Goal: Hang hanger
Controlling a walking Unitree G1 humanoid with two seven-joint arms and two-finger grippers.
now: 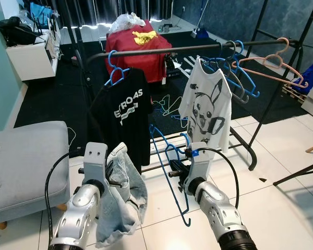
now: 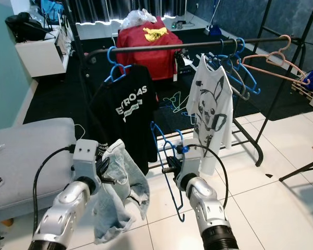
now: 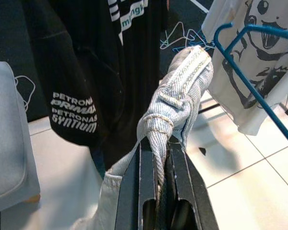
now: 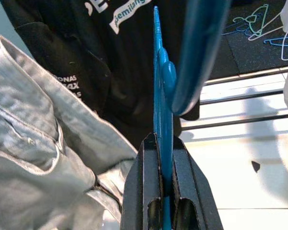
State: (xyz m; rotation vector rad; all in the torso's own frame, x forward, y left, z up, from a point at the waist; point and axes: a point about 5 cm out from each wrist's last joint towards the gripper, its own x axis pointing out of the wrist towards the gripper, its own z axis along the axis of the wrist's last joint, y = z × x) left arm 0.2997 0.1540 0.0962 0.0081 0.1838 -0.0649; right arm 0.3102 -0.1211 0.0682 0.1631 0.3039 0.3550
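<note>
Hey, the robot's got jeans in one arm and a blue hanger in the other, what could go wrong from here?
The left pincer pinches only a narrow fold of the denim jeans, so the hanging bulk might slip out. The right pincer grips the blue hanger by one thin bar, so it may twist while being threaded. The black T-shirt and white T-shirt hang close behind, and the hanger could snag them.

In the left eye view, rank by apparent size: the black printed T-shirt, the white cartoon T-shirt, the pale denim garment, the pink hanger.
1. Black printed T-shirt.
2-3. White cartoon T-shirt and pale denim garment look alike; the denim is nearer, so unranked.
4. Pink hanger.
</note>
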